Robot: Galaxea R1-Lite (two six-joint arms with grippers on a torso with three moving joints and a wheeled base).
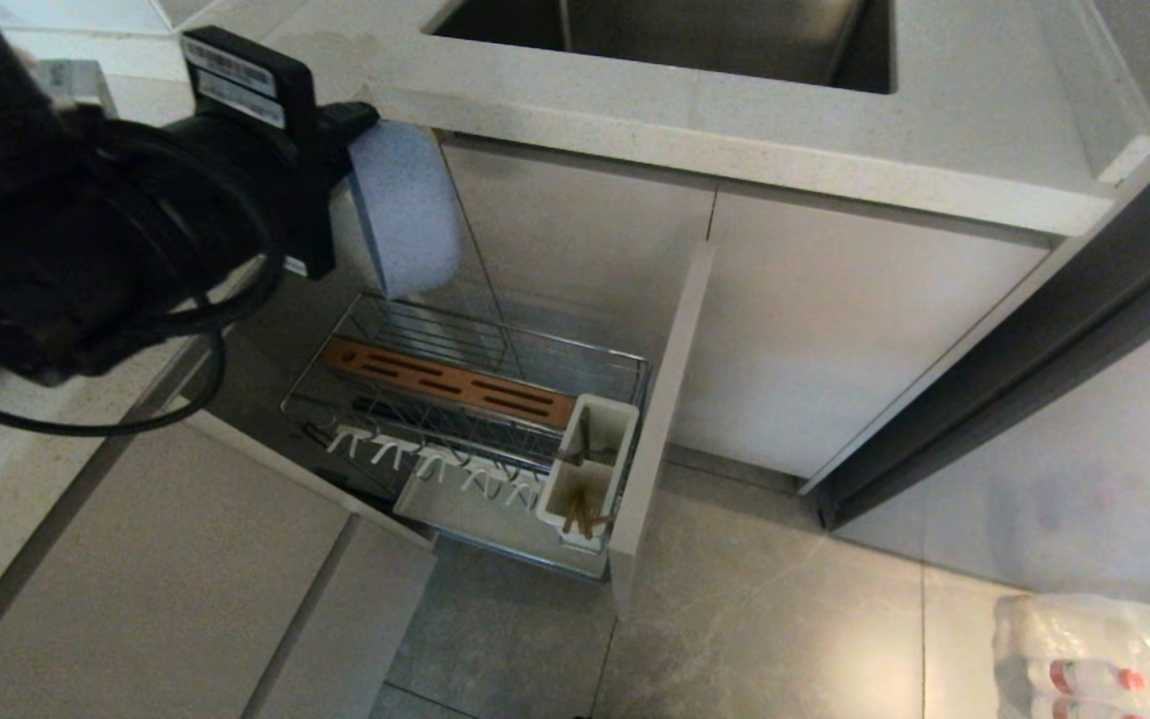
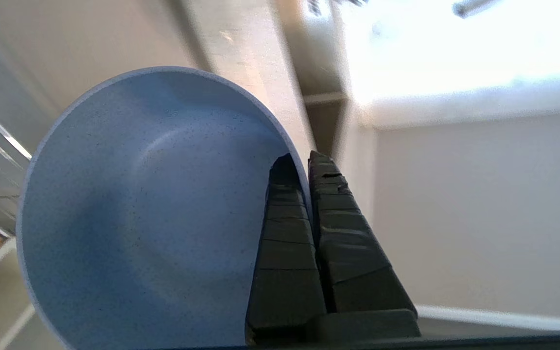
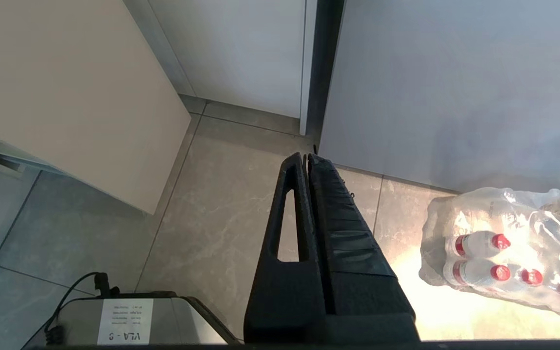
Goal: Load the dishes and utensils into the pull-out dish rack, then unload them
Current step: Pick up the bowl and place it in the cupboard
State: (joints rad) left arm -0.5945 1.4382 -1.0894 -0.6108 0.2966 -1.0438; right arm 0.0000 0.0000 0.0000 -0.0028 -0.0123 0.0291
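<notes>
My left gripper (image 2: 304,158) is shut on the rim of the light-blue bowl (image 2: 153,214), one finger inside it and one outside. In the head view the bowl (image 1: 405,215) hangs on edge just under the counter's lip, above the back of the pull-out dish rack (image 1: 495,345). The rack is pulled out, a chrome wire basket with a slotted wooden strip (image 1: 450,379) and white hooks (image 1: 435,461). Its white utensil cup (image 1: 603,414) holds wooden chopsticks (image 1: 583,517) in the front compartment. My right gripper (image 3: 306,156) is shut on nothing, parked above the floor.
The rack's beige front panel (image 1: 660,399) stands at its right end. The counter (image 1: 735,130) with a sink (image 1: 675,40) overhangs the cabinet. A wrapped pack of water bottles (image 1: 1104,649) lies on the tiled floor at the right. Closed cabinet fronts (image 1: 156,569) flank the left.
</notes>
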